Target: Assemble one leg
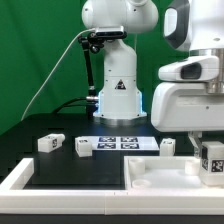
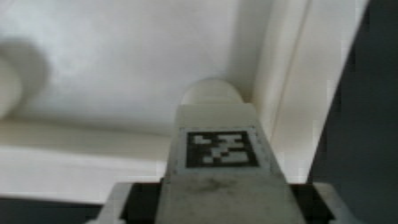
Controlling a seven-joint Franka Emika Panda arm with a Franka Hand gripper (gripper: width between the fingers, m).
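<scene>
- Green cloth backs the room, and a black table (image 1: 45, 165) carries the parts in front of the arm's white base (image 1: 117, 90).
- At the exterior view's right, the pincer (image 1: 212, 150) is clamped on the leg (image 1: 212, 158). The wrist view shows it squeezed between two dark fingers (image 2: 135, 202) with its square tag facing the camera.
- The leg hangs over a corner of the white panel (image 1: 160, 182), with its rounded end aimed where two raised rim walls meet. I'd judge it is held end-on like that so it can go straight down into a seat in that corner.
- Three spare legs (image 1: 83, 148) lie on the table near the marker board (image 1: 120, 142): two to the exterior view's left of it, one just off its other end. All are apart from the panel, seemingly out of the way of the work.
- I cannot tell whether the leg's end touches the panel or sits just above it.
- Any hole in that corner is covered by the leg itself in the wrist view.
- The exterior view's edge cuts off part of the pincer.
- The wrist view is soft, and a pale round shape on the panel, cut by the frame's edge, is not clear enough to name.
</scene>
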